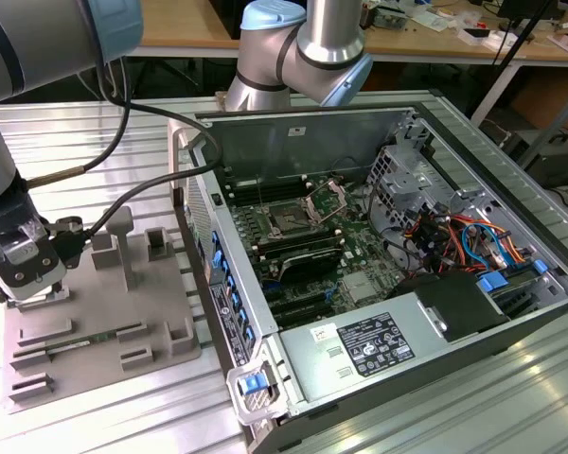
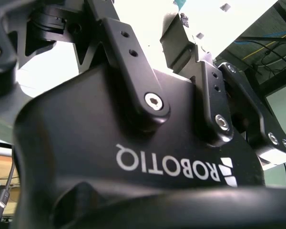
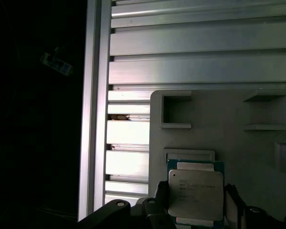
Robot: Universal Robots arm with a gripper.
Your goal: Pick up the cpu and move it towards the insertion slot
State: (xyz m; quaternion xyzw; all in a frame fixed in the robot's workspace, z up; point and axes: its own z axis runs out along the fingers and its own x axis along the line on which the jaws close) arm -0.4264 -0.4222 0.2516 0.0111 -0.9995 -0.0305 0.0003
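Observation:
The cpu [image 3: 195, 193], a flat square chip with a silvery top and a teal rim, lies low over a recess of the grey tray [image 3: 257, 157]. In the first wrist view my gripper [image 3: 195, 200] has a dark finger pressed against each side of it. In the exterior view the gripper [image 1: 24, 276] sits down at the tray's [image 1: 104, 312] far-left part, on the exterior view's left. The insertion slot [image 1: 289, 220], a square socket with its silver bracket [image 1: 327, 197] raised, is inside the open computer case, well off to the exterior view's right of the gripper.
The case's side wall [image 1: 204, 270] stands between the tray and the green board. Raised blocks [image 1: 118, 246] rise from the tray. A black cable [image 1: 123, 203] hangs from the arm over the tray. A power supply [image 1: 379, 340] and drive cables [image 1: 454, 236] are also in the case.

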